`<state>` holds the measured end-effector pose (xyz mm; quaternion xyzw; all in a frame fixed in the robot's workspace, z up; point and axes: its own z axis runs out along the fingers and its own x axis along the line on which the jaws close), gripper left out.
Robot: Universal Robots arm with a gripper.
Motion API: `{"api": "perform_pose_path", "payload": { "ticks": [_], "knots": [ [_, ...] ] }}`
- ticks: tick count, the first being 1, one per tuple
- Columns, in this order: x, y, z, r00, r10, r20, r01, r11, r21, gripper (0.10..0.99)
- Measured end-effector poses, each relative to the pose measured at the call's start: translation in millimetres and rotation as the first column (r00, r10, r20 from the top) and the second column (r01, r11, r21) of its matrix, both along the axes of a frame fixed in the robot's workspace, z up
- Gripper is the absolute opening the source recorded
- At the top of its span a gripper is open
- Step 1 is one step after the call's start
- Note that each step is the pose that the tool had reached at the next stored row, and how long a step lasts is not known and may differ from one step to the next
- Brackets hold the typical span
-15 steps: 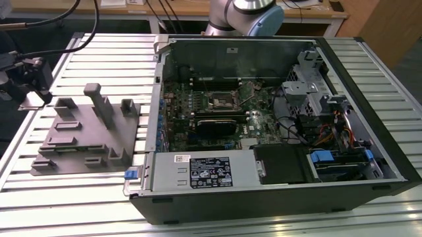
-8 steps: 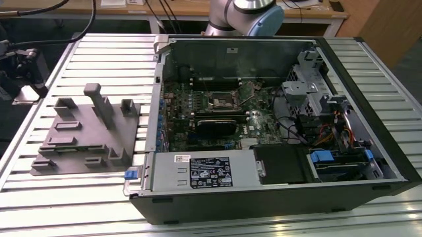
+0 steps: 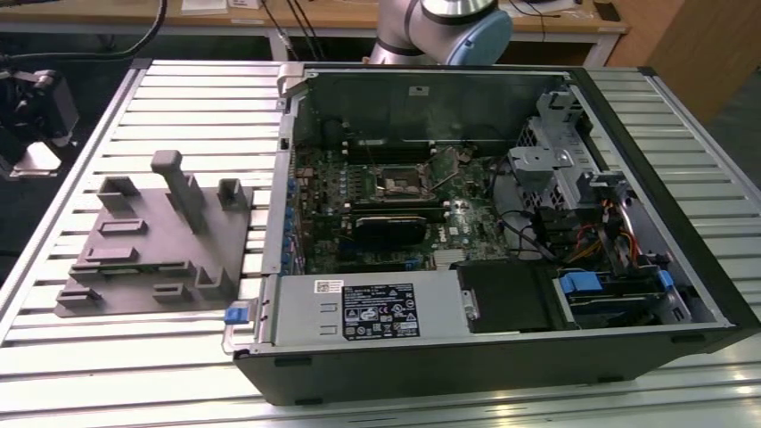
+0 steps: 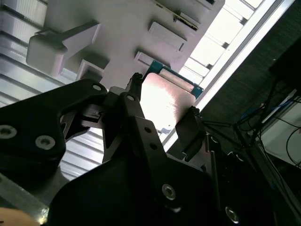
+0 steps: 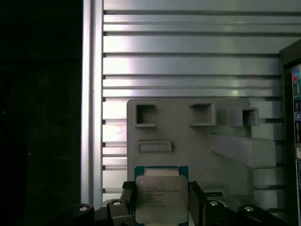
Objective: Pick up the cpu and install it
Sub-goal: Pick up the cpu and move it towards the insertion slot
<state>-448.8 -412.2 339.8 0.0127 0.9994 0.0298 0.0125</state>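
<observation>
In both wrist views my gripper [image 5: 161, 201] is shut on the cpu [image 5: 161, 197], a flat square chip with a pale silvery top and a green rim. One black finger [image 5: 128, 197] presses each of two opposite sides of it. The second wrist view has the cpu [image 4: 164, 99] from the side, caught between the fingers [image 4: 190, 127]. It hangs in the air over the grey plastic fixture [image 5: 188, 136]. The black-framed socket [image 3: 398, 183] sits on the motherboard inside the open computer case [image 3: 666, 169], in the exterior view.
The grey fixture [image 3: 149, 241] with upright blocks lies on the slatted metal table [image 3: 178, 89] at the exterior view's left, beside the case. Inside the case are a power supply [image 3: 369, 308], drive cages and cables. The arm's base [image 3: 446, 27] stands behind the case.
</observation>
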Motion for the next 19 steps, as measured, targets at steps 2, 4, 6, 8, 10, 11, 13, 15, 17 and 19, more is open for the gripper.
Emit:
{"api": "perform_pose_path", "payload": {
  "ticks": [2, 4, 6, 8, 10, 11, 13, 15, 17, 19],
  "knots": [
    [0.0, 0.0, 5.1, 1.0000, 0.000, 0.0000, 0.000, 1.0000, 0.000, 0.541],
    [0.0, 0.0, 10.4, 1.0000, 0.000, -0.0001, 0.000, 1.0000, 0.000, 0.541],
    [0.0, 0.0, 15.8, 1.0000, 0.000, -0.0001, 0.000, 1.0000, 0.000, 0.541],
    [0.0, 0.0, 21.3, 1.0000, 0.000, 0.0001, 0.000, 1.0000, 0.000, 0.541],
    [0.0, 0.0, 26.5, 1.0000, 0.000, 0.0000, 0.000, 1.0000, 0.000, 0.541],
    [0.0, 0.0, 29.1, 1.0000, 0.000, 0.0000, 0.000, 1.0000, 0.000, 0.541],
    [0.0, 0.0, 34.3, 1.0000, 0.000, -0.0001, 0.000, 1.0000, 0.000, 0.541],
    [0.0, 0.0, 39.3, 1.0000, 0.000, 0.0000, 0.000, 1.0000, 0.000, 0.541],
    [0.0, 0.0, 44.4, 1.0000, 0.000, 0.0000, 0.000, 1.0000, 0.000, 0.541],
    [0.0, 0.0, 49.3, 1.0000, 0.000, 0.0000, 0.000, 1.0000, 0.000, 0.541]
  ]
}}
